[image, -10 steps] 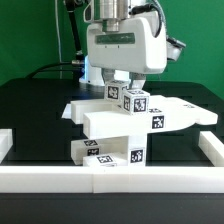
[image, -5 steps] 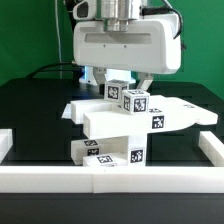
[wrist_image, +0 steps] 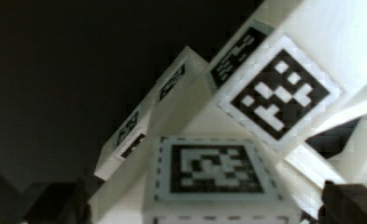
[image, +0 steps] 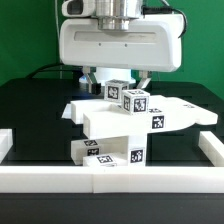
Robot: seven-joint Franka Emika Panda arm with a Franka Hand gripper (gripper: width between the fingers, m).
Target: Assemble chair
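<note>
The chair's white tagged parts stand stacked in the middle of the black table. A low block is at the bottom, a thick slab lies over it, and small tagged cubes sit on top. My gripper hangs open just above the top cubes, with one finger on each side and neither touching. In the wrist view a tagged cube face lies between the two dark fingertips, with a gap on both sides of it in my gripper. Nothing is held.
A small white piece lies behind the stack and sticks out on the left. A long white border rail runs along the front, with raised ends at the exterior view's left and right. A green wall stands behind.
The hand has turned over the stack, so its broad face now shows and spreads toward the exterior view's left. The jaws stay open. The parts have not moved.
</note>
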